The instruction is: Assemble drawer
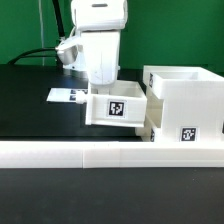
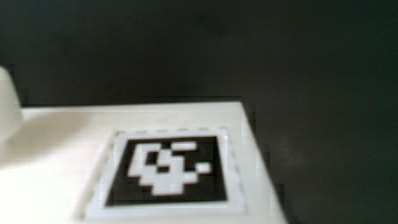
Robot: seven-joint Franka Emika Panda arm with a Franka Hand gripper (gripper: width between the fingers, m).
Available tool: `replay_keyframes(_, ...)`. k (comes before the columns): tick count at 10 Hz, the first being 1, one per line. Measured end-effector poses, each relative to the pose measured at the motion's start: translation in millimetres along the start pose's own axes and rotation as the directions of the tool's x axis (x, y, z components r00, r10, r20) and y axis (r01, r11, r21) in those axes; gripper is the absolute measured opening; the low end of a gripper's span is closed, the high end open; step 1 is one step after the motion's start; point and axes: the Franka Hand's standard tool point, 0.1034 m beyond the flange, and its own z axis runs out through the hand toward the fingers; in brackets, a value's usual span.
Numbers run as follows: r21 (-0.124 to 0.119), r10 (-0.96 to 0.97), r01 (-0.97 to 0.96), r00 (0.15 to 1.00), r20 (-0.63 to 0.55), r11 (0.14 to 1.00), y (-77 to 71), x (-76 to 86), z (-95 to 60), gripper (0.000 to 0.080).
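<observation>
Down over the small box [image 1: 118,108] hangs the gripper [image 1: 103,86], nearly shut, most likely pinching something. Box sits directly below, butting the housing [image 1: 186,92] toward the exterior view's right; push likely goes there.

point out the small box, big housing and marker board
small box [image 1: 115,109]: exterior view, tagged front face
big housing [image 1: 190,104]: exterior view, front wall
marker board [image 1: 62,96]: exterior view, flat top
</observation>
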Motion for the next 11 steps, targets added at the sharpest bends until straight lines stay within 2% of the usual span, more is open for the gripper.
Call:
replay_keyframes(1,-0.030,0.001,-0.001,1.000,-0.002,1.000,1.8,1.4,0.7,0.0041)
replay_keyframes(2,-0.022,0.002,-0.002,1.000,-0.002,1.000,-0.1,0.5,1.9,0.0041)
replay_keyframes(4,-0.020,0.003,-0.003,1.000,-0.002,1.000,-0.5,0.5,2.9,0.0041)
replay_keyframes(5,-0.049,0.002,-0.002,1.000,-0.005,0.999,2.2,3.6,3.2,0.0041)
replay_keyframes(11,-0.038,-0.005,0.005,1.000,-0.008,0.999,-1.7,16.0,6.5,0.0041)
